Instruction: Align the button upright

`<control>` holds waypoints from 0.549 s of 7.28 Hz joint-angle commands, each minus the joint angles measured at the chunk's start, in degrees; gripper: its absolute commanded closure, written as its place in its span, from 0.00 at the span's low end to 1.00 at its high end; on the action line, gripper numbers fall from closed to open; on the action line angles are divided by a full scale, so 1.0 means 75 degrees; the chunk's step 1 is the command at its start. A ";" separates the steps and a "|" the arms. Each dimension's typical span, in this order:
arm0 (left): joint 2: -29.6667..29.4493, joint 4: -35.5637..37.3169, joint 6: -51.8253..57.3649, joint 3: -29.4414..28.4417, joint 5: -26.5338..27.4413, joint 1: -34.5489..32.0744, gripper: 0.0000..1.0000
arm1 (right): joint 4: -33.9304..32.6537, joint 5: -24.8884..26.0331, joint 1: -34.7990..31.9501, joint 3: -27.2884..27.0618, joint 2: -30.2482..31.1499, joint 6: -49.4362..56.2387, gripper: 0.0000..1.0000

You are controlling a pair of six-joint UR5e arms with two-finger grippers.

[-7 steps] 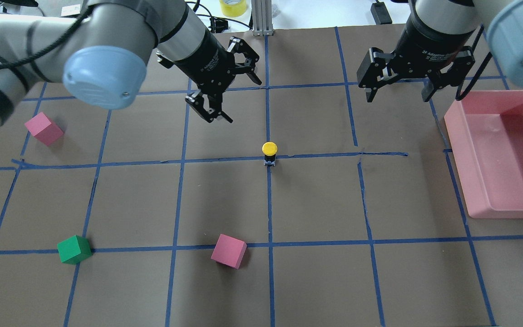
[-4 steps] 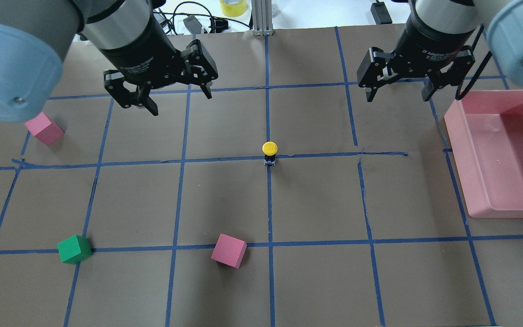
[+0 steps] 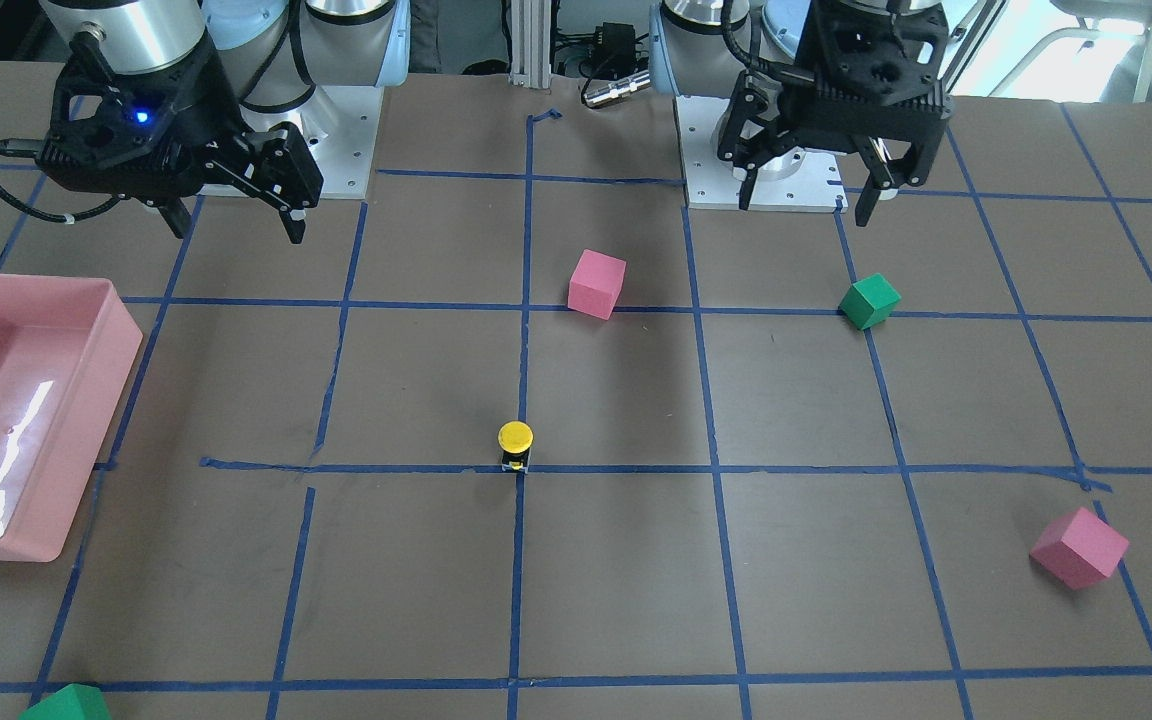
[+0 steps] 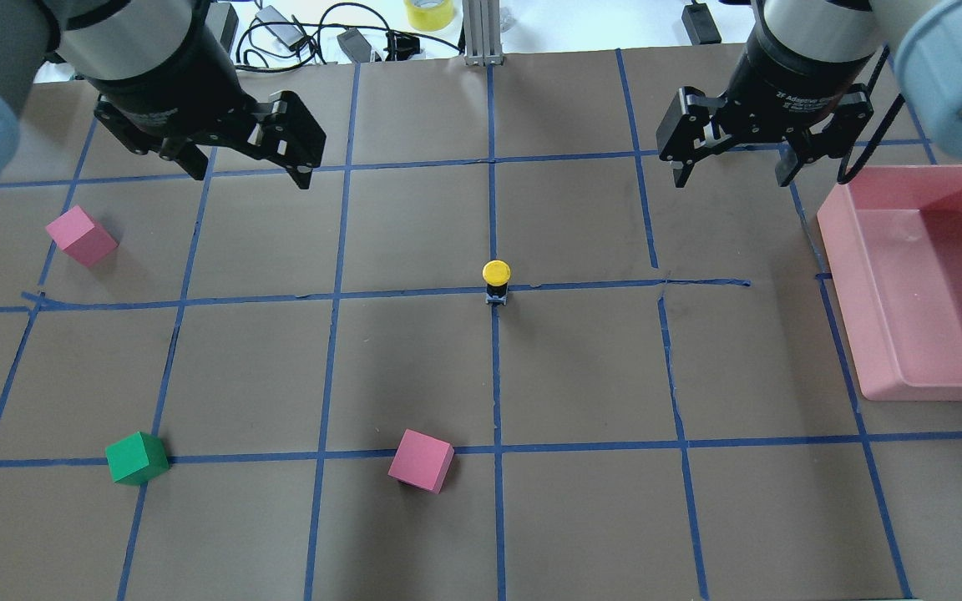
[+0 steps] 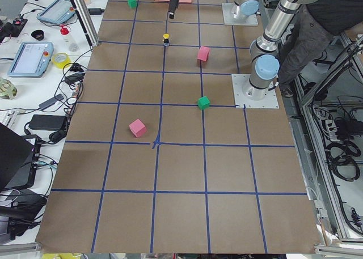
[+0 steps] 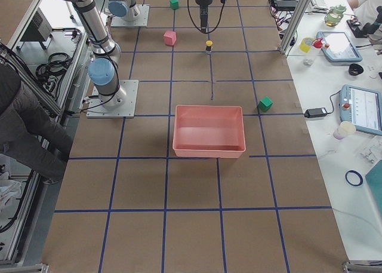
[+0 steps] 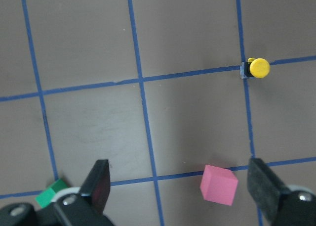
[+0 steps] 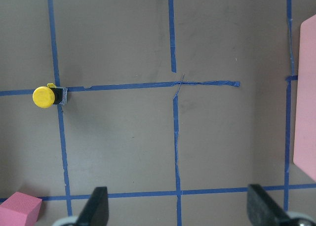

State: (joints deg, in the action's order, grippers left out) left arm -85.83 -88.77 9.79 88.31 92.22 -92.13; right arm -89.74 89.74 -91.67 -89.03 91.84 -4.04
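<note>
The button stands upright, yellow cap up, on a blue tape crossing at the table's middle. It also shows in the front view, the left wrist view and the right wrist view. My left gripper is open and empty, raised at the back left, far from the button. It also shows in the front view. My right gripper is open and empty, raised at the back right, and also shows in the front view.
A pink tray sits at the right edge. One pink cube lies at the left and another pink cube at the front centre. A green cube lies at the front left. Blue tape lines grid the brown table.
My left arm has swung left and back, away from the button, and its gripper has turned to point straight down. The right arm and the button have not moved.
</note>
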 commanded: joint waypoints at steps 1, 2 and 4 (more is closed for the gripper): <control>-0.0109 0.0744 0.0230 0.0377 0.0009 0.0179 0.00 | 0.0000 0.0000 0.0000 0.0000 0.0000 0.0000 0.00; -0.0145 0.0750 0.0230 0.0401 -0.0038 0.0120 0.00 | 0.0000 0.0000 0.0000 0.0000 0.0000 0.0000 0.00; -0.0134 0.0750 0.0067 0.0483 -0.0412 0.0096 0.00 | 0.0000 0.0000 0.0000 0.0000 0.0000 0.0000 0.00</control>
State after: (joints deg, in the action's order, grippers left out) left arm -86.87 -83.33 11.20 91.59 90.23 -91.31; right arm -89.74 89.74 -91.67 -89.03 91.85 -4.04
